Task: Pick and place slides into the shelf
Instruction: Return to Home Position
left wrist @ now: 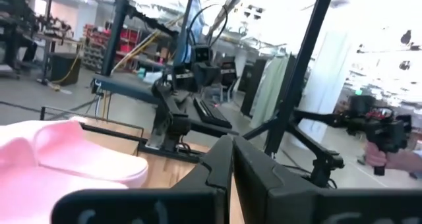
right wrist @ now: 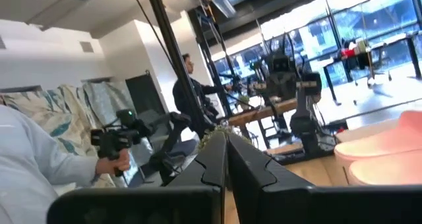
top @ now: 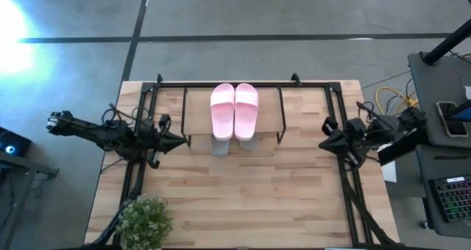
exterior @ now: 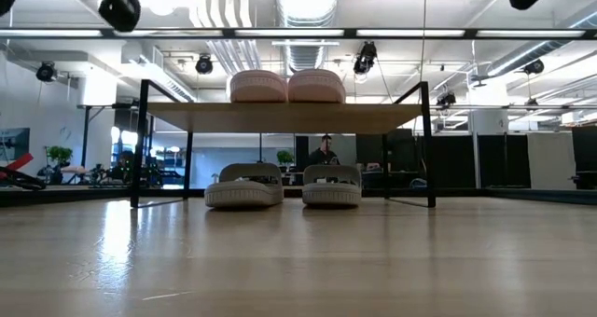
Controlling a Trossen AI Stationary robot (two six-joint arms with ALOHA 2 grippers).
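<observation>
The shelf [top: 199, 106] stands at the middle of the table's far part, its wooden board [exterior: 289, 117] on thin black legs. The two pale pink slides [top: 234, 110] lie side by side on that board [exterior: 287, 86]. The two grey-green slides [exterior: 284, 185] sit on the table under it, only their ends [top: 232, 144] showing from above. My left gripper [top: 181, 140] hovers shut off the shelf's left end, with a pink slide [left wrist: 66, 165] close before it. My right gripper [top: 322, 143] hovers shut to the shelf's right, the pink slides [right wrist: 386, 151] in its view. Both grippers hold nothing.
A large black tube frame [top: 243, 83] runs around the table's far and side edges. A potted plant [top: 143, 220] stands at the near left corner. Bare tabletop [top: 250, 198] spreads over the near half. A person's sleeve [right wrist: 30, 161] and hand-held device [right wrist: 115, 140] show beyond the table.
</observation>
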